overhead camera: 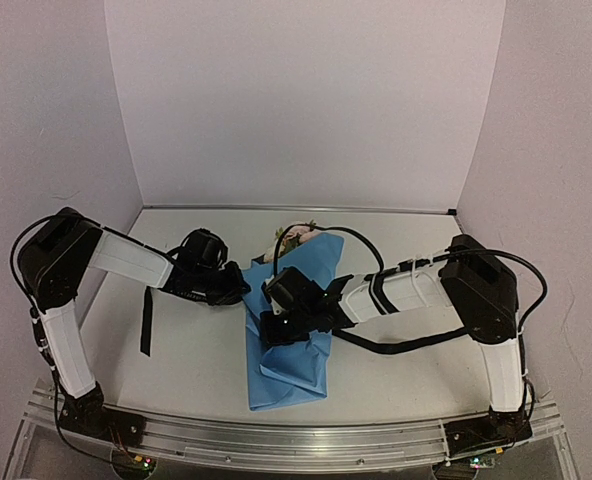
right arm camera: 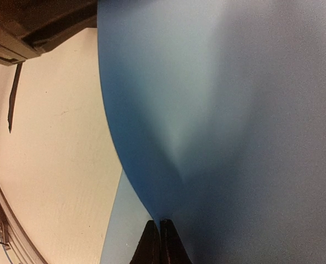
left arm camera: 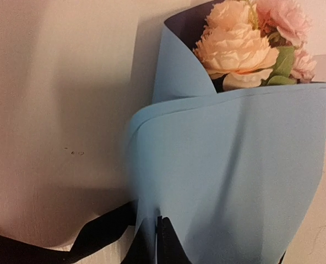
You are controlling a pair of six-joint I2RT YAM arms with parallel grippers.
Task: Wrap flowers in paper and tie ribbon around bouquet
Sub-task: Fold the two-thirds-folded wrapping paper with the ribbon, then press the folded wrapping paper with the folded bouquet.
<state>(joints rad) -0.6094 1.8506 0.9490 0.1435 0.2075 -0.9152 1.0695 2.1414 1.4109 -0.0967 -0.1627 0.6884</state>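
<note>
You're pinning the paper [right arm camera: 234, 110] with right fingers [right arm camera: 151, 245] together; left fingers [left arm camera: 167, 247], I cannot tell. Easing off is risking it springing open.

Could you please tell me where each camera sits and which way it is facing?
Top external: above and behind the robot, looking down on the table; left arm and right arm show, left gripper and right gripper at the paper.
Left wrist: beside the paper, facing the flowers; own fingers at bottom.
Right wrist: close over the paper; own fingers together at bottom.
Shared: top and left wrist both show flowers, paper, ribbon.
</note>
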